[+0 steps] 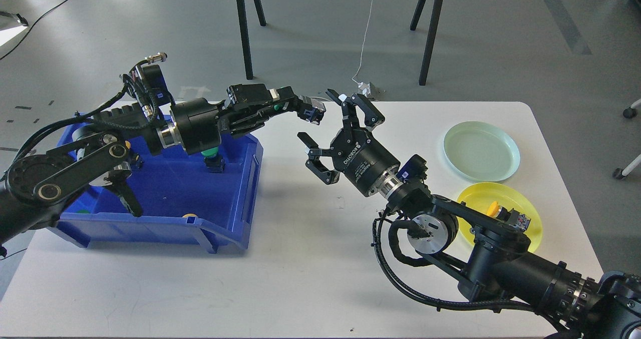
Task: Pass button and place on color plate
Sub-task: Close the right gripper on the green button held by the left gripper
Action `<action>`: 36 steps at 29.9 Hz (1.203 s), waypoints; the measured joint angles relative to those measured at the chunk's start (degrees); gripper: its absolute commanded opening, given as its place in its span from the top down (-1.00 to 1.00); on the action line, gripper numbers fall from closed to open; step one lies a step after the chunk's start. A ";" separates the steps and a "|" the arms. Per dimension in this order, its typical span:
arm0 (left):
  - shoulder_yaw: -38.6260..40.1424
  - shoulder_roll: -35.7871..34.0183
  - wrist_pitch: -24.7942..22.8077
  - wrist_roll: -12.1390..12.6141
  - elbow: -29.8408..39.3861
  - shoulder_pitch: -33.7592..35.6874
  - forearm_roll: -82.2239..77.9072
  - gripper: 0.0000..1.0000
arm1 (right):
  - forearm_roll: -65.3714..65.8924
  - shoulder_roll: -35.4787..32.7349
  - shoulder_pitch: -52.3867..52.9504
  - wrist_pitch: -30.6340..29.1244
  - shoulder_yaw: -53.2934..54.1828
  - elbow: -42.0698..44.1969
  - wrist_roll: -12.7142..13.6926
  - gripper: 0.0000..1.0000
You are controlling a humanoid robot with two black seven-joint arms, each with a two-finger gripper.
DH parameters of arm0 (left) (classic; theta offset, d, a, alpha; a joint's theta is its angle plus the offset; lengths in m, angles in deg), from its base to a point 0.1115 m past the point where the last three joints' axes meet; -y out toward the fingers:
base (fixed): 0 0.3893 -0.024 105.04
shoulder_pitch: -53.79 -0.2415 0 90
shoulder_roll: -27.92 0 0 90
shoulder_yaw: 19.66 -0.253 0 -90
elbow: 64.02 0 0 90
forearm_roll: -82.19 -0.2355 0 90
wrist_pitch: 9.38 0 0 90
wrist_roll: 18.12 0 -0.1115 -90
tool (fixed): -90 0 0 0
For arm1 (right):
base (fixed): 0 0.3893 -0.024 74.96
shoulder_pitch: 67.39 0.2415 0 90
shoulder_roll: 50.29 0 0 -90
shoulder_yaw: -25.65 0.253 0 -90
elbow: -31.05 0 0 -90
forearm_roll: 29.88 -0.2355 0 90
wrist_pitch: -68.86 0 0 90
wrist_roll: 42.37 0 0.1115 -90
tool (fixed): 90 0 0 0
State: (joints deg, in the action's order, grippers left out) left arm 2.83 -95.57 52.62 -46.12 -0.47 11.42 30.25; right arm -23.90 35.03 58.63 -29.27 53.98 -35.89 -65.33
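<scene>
floor (501, 38): grey, cables | white table (310, 279) | black stand legs (244, 28)

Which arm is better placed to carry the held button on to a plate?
The right. The right gripper, jaws open, sits beside the button held by the left gripper, and the green plate and yellow plate lie on its side. The left arm comes in over the blue bin.
</scene>
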 measured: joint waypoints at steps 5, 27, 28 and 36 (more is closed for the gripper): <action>0.00 0.00 0.00 0.00 0.00 -0.07 0.00 0.37 | 0.00 0.39 0.02 0.11 0.04 0.05 -0.03 -0.76; 0.00 -0.01 0.00 0.00 0.00 -0.09 0.10 0.34 | 0.14 1.68 -0.03 0.03 -0.33 -0.37 -0.09 0.70; 0.00 -0.02 0.00 0.00 0.00 -0.09 0.12 0.33 | 0.15 1.67 -0.07 0.00 -0.41 -0.48 -0.10 0.75; 0.00 -0.03 0.00 0.01 -0.02 -0.14 0.24 0.29 | 0.18 2.09 -0.15 1.09 -0.45 -0.57 -0.05 0.86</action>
State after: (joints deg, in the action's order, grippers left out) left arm 2.84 -95.59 52.62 -46.11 -0.50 11.28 30.49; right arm -23.72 37.12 58.48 -28.17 53.54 -36.46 -65.38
